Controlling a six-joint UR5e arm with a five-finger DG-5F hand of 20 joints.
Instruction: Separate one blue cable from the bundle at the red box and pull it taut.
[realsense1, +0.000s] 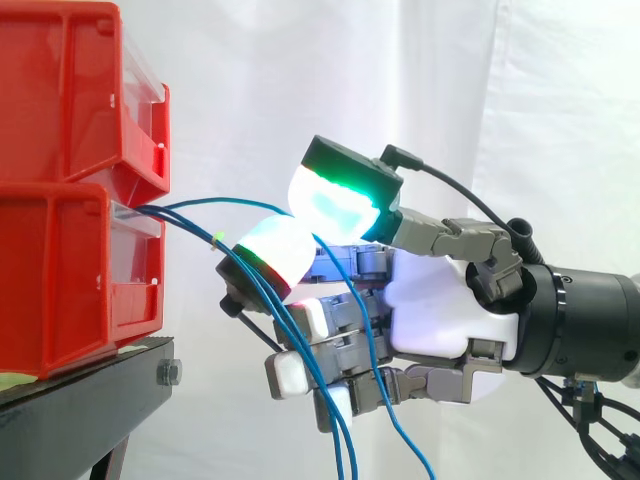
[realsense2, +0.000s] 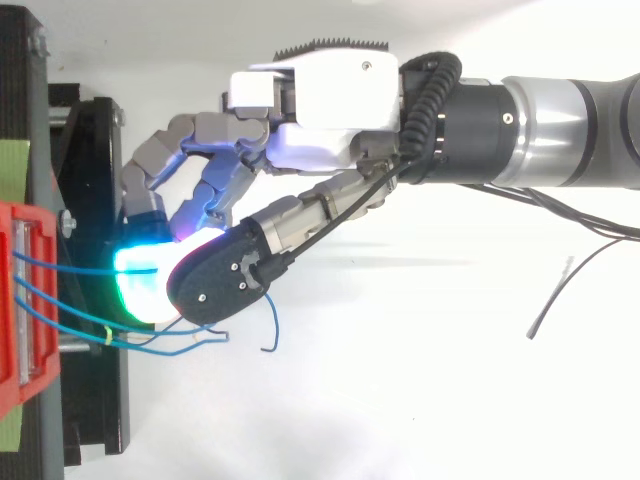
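Note:
Several thin blue cables (realsense1: 290, 330) come out of the front of the lower red box (realsense1: 60, 270) and droop down across my hand (realsense1: 440, 310). A small green tie (realsense1: 217, 238) marks them close to the box. One blue cable (realsense1: 240, 201) arcs above the others and runs in between my two glowing pads, a green one (realsense1: 340, 205) above and a white one (realsense1: 275, 250) below, which are pressed together on it. From above, the hand (realsense2: 330, 100) reaches in from the right. Its lit tips (realsense2: 140, 280) are just off the box front (realsense2: 15, 300), and loose cable ends (realsense2: 268, 345) trail beside them.
A second red box (realsense1: 70, 90) is stacked on the lower one, and both rest on a black stand (realsense1: 90, 390). A white curtain (realsense1: 300, 80) hangs behind. There is free room to the right of the boxes, around the arm.

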